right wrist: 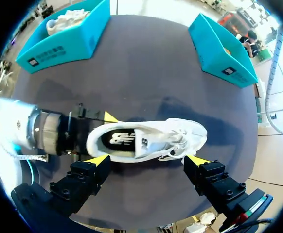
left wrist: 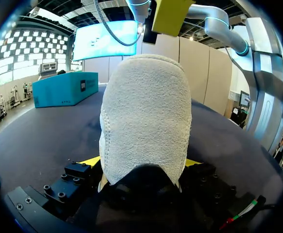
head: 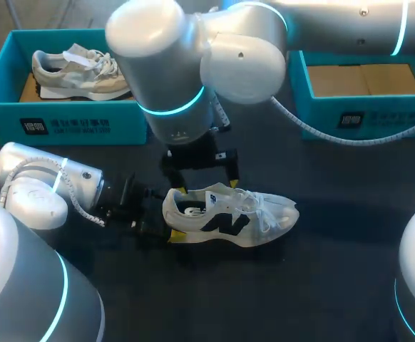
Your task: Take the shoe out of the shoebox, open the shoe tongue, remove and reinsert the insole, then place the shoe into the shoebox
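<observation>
Shoe (head: 230, 218): heel clamped by left gripper (head: 177, 214); right gripper (right wrist: 148, 159), spread above, should pinch tongue (right wrist: 145, 141) centrally.

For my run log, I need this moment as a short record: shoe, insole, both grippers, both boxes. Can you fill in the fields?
shoe: upright on the table, outside both boxes
insole: inside the shoe, visible through the opening
left gripper: shut on the shoe's heel
right gripper: open, above the shoe
left box: holds a second shoe
right box: cardboard floor showing, no shoe in it
</observation>
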You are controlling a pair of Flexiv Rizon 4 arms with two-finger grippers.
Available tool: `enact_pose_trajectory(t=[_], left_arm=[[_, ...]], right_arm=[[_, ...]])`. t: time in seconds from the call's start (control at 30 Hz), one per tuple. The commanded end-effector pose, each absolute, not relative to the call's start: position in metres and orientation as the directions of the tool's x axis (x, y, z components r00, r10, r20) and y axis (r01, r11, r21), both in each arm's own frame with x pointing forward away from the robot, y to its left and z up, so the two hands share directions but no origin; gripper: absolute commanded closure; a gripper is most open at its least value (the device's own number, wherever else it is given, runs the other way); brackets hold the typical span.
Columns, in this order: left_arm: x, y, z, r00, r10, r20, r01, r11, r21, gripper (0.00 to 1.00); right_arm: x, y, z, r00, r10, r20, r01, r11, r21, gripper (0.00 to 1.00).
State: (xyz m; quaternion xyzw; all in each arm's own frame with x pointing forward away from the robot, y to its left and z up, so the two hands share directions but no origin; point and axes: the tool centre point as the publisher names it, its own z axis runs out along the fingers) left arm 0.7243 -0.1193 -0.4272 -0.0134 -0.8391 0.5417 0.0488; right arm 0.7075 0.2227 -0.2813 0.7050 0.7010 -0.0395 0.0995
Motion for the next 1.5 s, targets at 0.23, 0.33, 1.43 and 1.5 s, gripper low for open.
enact_pose_trajectory(t=[0.23,0.33,1.43,1.5], left_arm=[[0.723,-0.119,-0.432,-0.995,0.076,0.068,-0.031,0.416,-0.909,1.0],[0.723,-0.119,-0.432,-0.995,0.076,0.068,-0.031,0.416,-0.909,1.0],[0.723,-0.119,-0.432,-0.995,0.076,0.068,-0.031,0.416,-0.909,1.0],[0.723,-0.119,-0.432,-0.995,0.076,0.068,-0.031,0.416,-0.909,1.0]], right_arm=[[0.716,0.211,-0.313,0.058,0.972,-0.23,0.997,-0.044,0.067,0.0],[0.717,0.21,-0.321,0.068,0.969,-0.238,0.997,-0.056,0.059,0.0],[0.713,0.185,-0.355,0.193,0.888,-0.418,0.981,-0.169,0.094,0.0],[0.714,0.179,-0.351,0.21,0.882,-0.422,0.978,-0.184,0.102,0.0]])
